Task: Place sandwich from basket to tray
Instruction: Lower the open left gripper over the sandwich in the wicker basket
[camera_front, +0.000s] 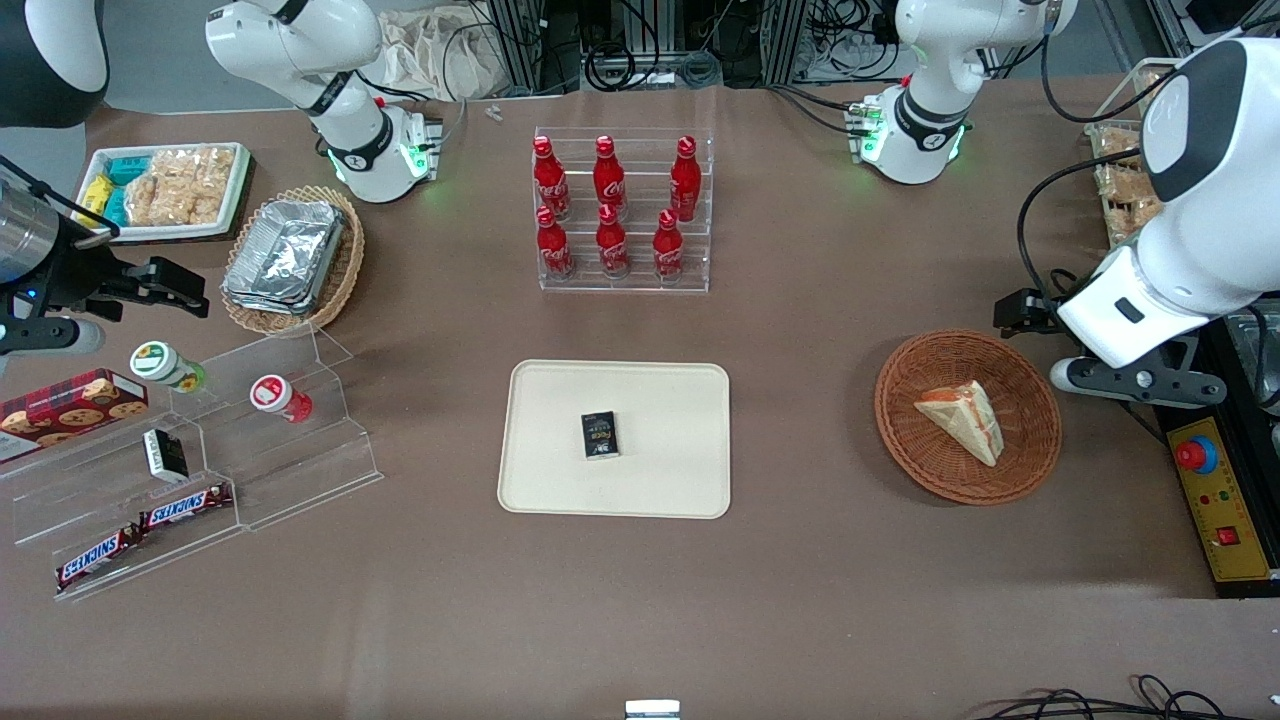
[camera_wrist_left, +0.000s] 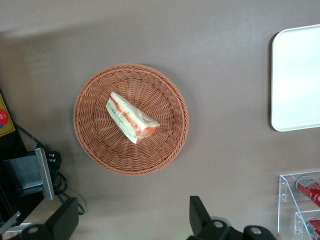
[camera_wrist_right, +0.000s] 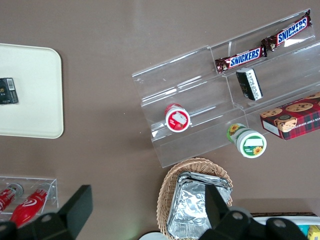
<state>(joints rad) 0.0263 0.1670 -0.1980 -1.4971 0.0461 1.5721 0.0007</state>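
Note:
The sandwich (camera_front: 962, 418), a pale bread wedge with an orange-red and green edge, lies in the round reddish-brown basket (camera_front: 900, 420) toward the working arm's end of the table. In the left wrist view the sandwich (camera_wrist_left: 131, 117) lies in the middle of the basket (camera_wrist_left: 95, 140). My left gripper (camera_front: 1042, 318) hangs open and empty above the table, just outside the basket's rim, a little farther from the front camera; it also shows in the left wrist view (camera_wrist_left: 132, 220). The cream tray (camera_front: 660, 480) lies at the table's middle; part of it shows in the left wrist view (camera_wrist_left: 300, 75).
A small black box (camera_front: 600, 435) lies on the tray. A clear rack of red bottles (camera_front: 622, 215) stands farther from the front camera than the tray. A yellow control box with a red button (camera_front: 1215, 490) sits beside the basket at the table's edge.

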